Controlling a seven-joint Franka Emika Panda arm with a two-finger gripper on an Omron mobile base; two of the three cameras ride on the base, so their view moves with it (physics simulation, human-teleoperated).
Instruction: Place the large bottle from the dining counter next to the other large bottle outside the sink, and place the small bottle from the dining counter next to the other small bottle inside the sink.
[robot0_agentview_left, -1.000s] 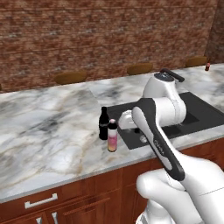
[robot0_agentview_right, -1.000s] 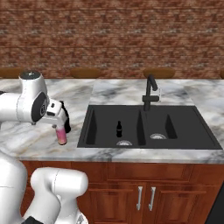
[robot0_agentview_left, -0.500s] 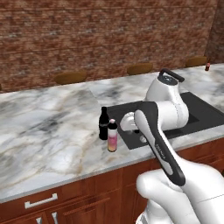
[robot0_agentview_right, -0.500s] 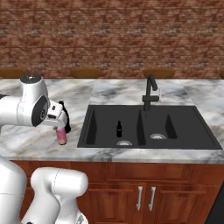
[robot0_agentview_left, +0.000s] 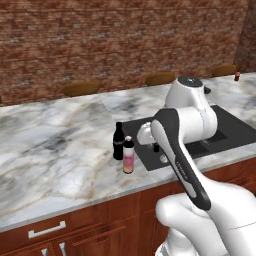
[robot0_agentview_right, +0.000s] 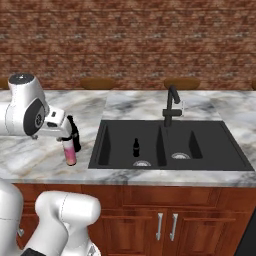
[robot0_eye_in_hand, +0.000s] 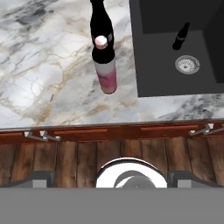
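Large bottle (robot0_agentview_left: 128, 155) upright near counter (robot0_agentview_left: 55, 150) front edge, beside black bottle (robot0_agentview_left: 118, 141); gripper (robot0_eye_in_hand: 112, 177) fingers apart, holding nothing.

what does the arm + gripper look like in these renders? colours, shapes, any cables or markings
The arm is glossy white with rounded, bulbous shells and dark grey to black bands along the link and at the joints. A round dark cap tops the upper joint. No cables are visible, but there is small lettering on the dark band along the link. The gripper's finger tips are small, blocky and dark grey.

Marbled counter (robot0_agentview_left: 60, 145): pink bottle (robot0_agentview_left: 128, 155) upright just beside black bottle (robot0_agentview_left: 118, 141), left of sink (robot0_agentview_right: 165, 145)
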